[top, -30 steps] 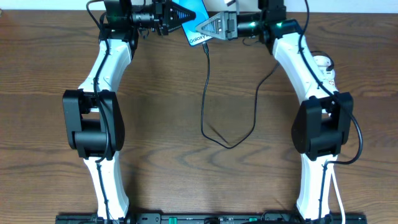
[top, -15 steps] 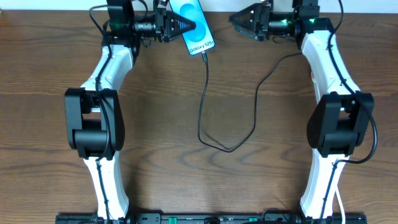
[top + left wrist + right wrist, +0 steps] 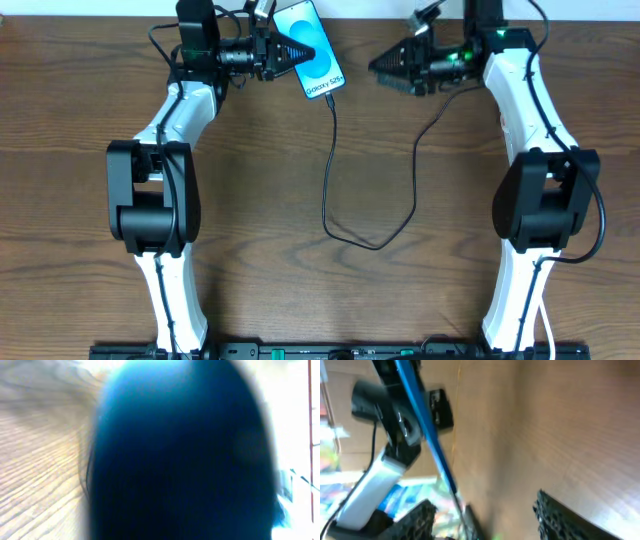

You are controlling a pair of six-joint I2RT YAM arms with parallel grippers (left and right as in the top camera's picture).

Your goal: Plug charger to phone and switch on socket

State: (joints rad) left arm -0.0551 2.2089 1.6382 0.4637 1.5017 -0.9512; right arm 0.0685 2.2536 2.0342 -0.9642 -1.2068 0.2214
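First, from overhead, the left gripper (image 3: pixel 287 50) is closed on the upper side edge of the phone (image 3: pixel 318 62), which it holds tilted at the far edge of the table (image 3: pixel 250 200). The charger (image 3: pixel 330 170) meets the phone's lower end, hangs down in a loop and rises toward the right arm. The right gripper (image 3: pixel 388 70) is beside the phone, not touching it, and holds nothing.

I judge the phone stiff, smooth and breakable, so the long edges are the safe place to grip, away from the port. The cable looks light and limp; only its small plug tip is firm enough to take hold of.

From the left wrist, only a blurred dark-blue shape fills the picture, probably the phone very close.

From the right wrist, the two fingers stand well apart with nothing between them, and the phone (image 3: pixel 422 420) appears edge-on as a thin blue strip.

I count one phone, one black cable and two grippers; the socket shows in no view.
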